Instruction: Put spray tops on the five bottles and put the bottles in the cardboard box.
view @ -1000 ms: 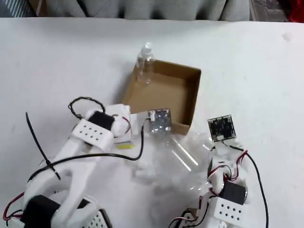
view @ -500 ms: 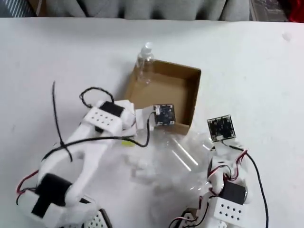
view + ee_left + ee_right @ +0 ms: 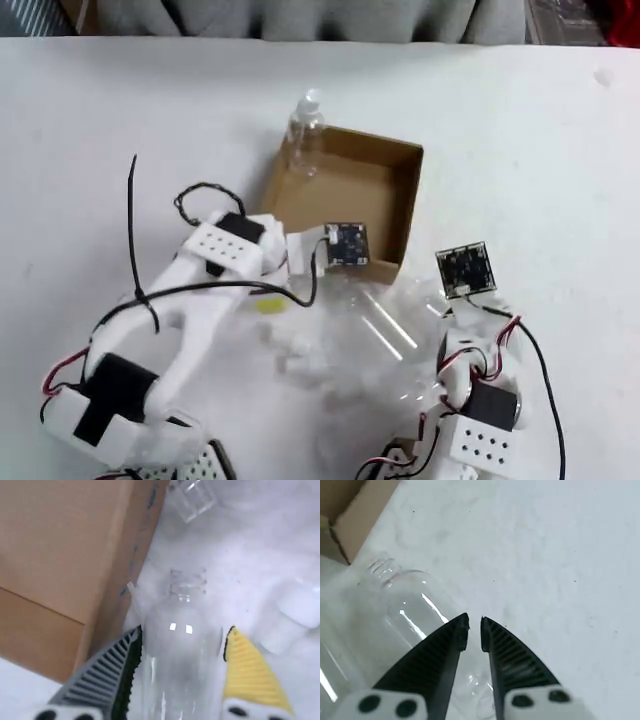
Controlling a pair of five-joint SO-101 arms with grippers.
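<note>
- Two white robot arms rose from the near edge of the flat white table (image 3: 520, 130): the left arm (image 3: 190, 300) and the right arm (image 3: 480, 400). The open brown cardboard box (image 3: 340, 200) sat beyond them near the middle.
- One clear plastic bottle with a white spray top (image 3: 303, 135) stood upright at the box's far left corner. Whether it was inside the wall or just outside it could not be told.
- The left gripper (image 3: 184, 632) pinched an uncapped clear plastic bottle (image 3: 181, 665) by the sides of its body, grey finger on one side and yellow on the other. The bottle's threaded neck pointed away from the wrist, and it was just beside the box's outer wall.
- A small white plastic piece (image 3: 295, 617) lay on the table near the yellow finger's side.
- The right gripper (image 3: 474, 625) had its black ribbed fingers pressed almost together, with only a thin slit between them and nothing in it. Its tips hung over a second uncapped clear bottle (image 3: 415, 605), which lay on its side with its threaded neck towards a corner of the box, near it but apart.
- Several clear bottles in a loose huddle (image 3: 385, 335) lay between the two arms, just in front of the box's near wall.
</note>
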